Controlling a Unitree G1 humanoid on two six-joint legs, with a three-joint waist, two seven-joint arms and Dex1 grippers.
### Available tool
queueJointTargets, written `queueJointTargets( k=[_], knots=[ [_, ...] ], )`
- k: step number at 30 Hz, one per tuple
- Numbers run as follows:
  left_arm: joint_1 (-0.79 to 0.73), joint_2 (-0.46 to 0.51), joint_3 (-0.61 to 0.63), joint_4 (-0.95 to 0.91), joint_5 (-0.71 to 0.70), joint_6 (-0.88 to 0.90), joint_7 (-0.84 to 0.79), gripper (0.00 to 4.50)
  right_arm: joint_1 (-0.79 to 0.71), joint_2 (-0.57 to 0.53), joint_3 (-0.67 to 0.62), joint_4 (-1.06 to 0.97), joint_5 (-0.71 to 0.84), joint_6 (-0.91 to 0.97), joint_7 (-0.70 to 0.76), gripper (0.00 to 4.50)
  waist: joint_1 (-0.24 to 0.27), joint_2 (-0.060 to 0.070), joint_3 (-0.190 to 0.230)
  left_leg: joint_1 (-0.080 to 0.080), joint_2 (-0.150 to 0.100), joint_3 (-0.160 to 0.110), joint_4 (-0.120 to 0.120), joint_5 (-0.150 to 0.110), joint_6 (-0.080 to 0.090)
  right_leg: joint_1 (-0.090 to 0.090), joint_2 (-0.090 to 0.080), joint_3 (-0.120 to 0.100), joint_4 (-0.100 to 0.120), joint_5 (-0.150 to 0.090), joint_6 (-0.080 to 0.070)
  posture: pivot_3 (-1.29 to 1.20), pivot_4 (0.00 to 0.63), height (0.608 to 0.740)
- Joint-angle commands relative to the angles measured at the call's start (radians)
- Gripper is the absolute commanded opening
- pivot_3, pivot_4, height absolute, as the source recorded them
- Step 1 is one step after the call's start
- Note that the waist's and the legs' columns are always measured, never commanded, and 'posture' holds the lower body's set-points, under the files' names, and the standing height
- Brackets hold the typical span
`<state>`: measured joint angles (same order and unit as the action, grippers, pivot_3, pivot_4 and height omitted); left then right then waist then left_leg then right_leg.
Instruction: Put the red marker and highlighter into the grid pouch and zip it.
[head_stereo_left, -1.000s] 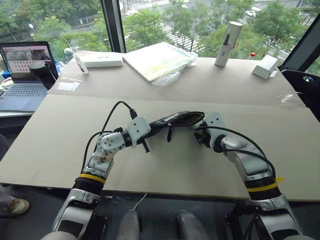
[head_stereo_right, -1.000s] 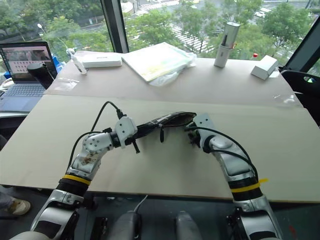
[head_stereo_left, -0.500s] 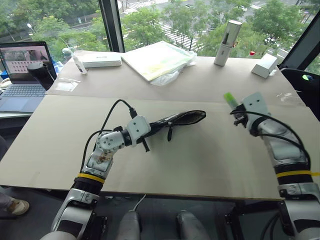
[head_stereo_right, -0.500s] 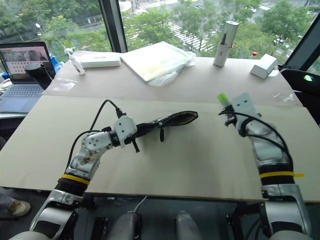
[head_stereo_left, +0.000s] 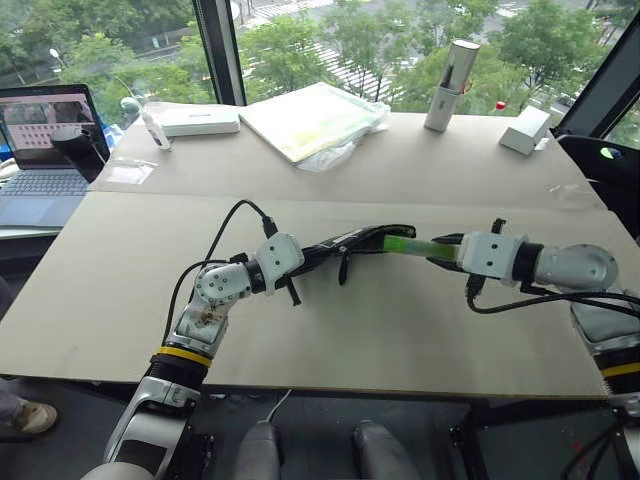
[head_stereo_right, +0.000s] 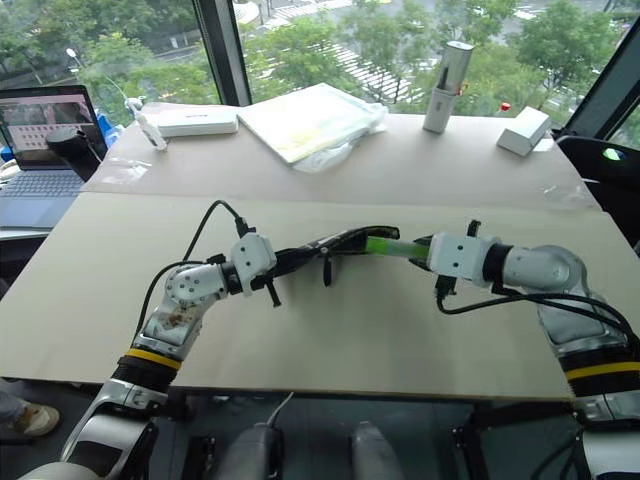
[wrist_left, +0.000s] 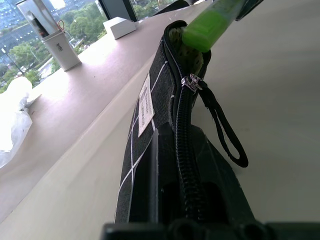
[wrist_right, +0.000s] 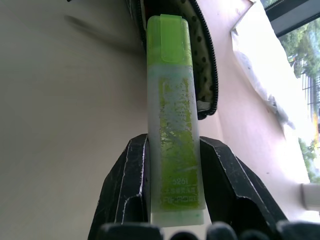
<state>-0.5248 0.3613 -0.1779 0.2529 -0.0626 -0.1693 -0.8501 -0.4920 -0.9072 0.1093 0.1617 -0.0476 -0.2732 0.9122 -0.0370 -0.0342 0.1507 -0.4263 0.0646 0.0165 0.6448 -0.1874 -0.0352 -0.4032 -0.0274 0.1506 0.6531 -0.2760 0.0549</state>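
My left gripper (head_stereo_left: 302, 260) is shut on the left end of the grid pouch (head_stereo_left: 350, 241), a black fabric case with thin white lines, and holds it off the table. The pouch's mouth (wrist_left: 187, 47) gapes at its far end, and the zipper pull strap (wrist_left: 225, 132) hangs loose. From the right, my right gripper (head_stereo_left: 441, 250) is shut on the light-green highlighter (head_stereo_left: 408, 246) and holds it about level. The highlighter's cap end (wrist_right: 169, 31) sits at the open mouth. The red marker is hidden.
A laptop (head_stereo_left: 45, 140) stands at the far left. Along the back of the table are a white box (head_stereo_left: 196, 120), a plastic-wrapped pad (head_stereo_left: 315, 120), a tall cylinder (head_stereo_left: 450, 72) and a small white box (head_stereo_left: 528, 130). The table's front edge (head_stereo_left: 330, 385) is close.
My right gripper rose and swung right from the pouch with the highlighter, then rolled and came back level, its cap now at the pouch's mouth. The left gripper and pouch held still.
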Motion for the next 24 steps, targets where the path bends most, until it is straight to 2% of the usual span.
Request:
queueJointTargets(
  k=[1,9,17,24],
  knots=[
    [-0.021,-0.003,0.002,-0.017,-0.010,-0.007,-0.003,0.00,-0.030,0.016,0.000,0.006,-0.020,-0.025,-0.004,1.04,0.000,0.000,0.000,0.000,0.000,0.000,0.000,0.000,0.000,0.000,0.000,0.000,0.000,0.000,0.000,0.00,0.150,0.736],
    [-0.021,-0.001,0.001,-0.014,-0.006,-0.009,-0.008,0.00,-0.116,0.046,0.112,0.055,-0.164,-0.083,0.016,1.04,0.000,0.000,0.000,0.000,0.000,0.000,0.000,0.000,0.000,0.000,0.000,0.000,0.000,0.000,0.000,0.00,0.150,0.736],
    [-0.035,-0.003,-0.002,0.001,-0.004,-0.017,-0.014,0.00,-0.282,0.193,0.198,0.124,-0.249,-0.004,0.015,1.04,-0.003,0.000,0.000,0.000,0.000,0.000,0.000,0.000,0.000,-0.001,0.000,0.000,0.001,0.000,0.000,0.00,0.150,0.736],
    [-0.046,-0.008,-0.005,0.014,-0.001,-0.026,-0.018,0.00,-0.316,0.283,0.220,0.115,-0.262,0.075,0.011,1.04,0.006,0.000,0.000,0.000,0.000,0.000,0.000,0.000,0.000,-0.001,0.000,0.000,0.002,0.000,0.000,0.00,0.150,0.736]
  ],
)
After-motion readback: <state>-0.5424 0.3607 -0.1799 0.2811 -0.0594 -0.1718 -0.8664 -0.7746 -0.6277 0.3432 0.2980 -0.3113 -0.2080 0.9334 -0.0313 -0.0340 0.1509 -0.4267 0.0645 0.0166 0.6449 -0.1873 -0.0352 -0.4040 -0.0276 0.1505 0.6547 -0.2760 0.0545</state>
